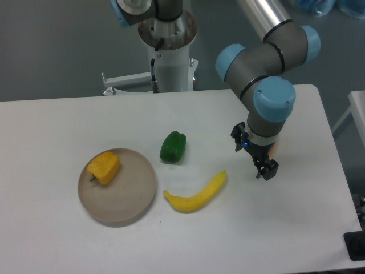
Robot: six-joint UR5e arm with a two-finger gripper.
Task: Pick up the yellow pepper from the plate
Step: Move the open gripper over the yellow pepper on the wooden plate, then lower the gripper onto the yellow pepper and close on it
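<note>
The yellow pepper (104, 167) is a lumpy yellow-orange toy lying on the upper left part of the plate (128, 200), a round tan dish at the table's front left. My gripper (266, 170) hangs far to the right of the plate, close above the table and pointing down. Its dark fingers stand slightly apart with nothing between them, so it is open. It is well clear of the pepper.
A green pepper (173, 146) lies just right of the plate's upper edge. A yellow banana (197, 194) lies between the plate and the gripper. A small orange piece (274, 149) shows behind the gripper's wrist. The robot base (168, 51) stands at the back.
</note>
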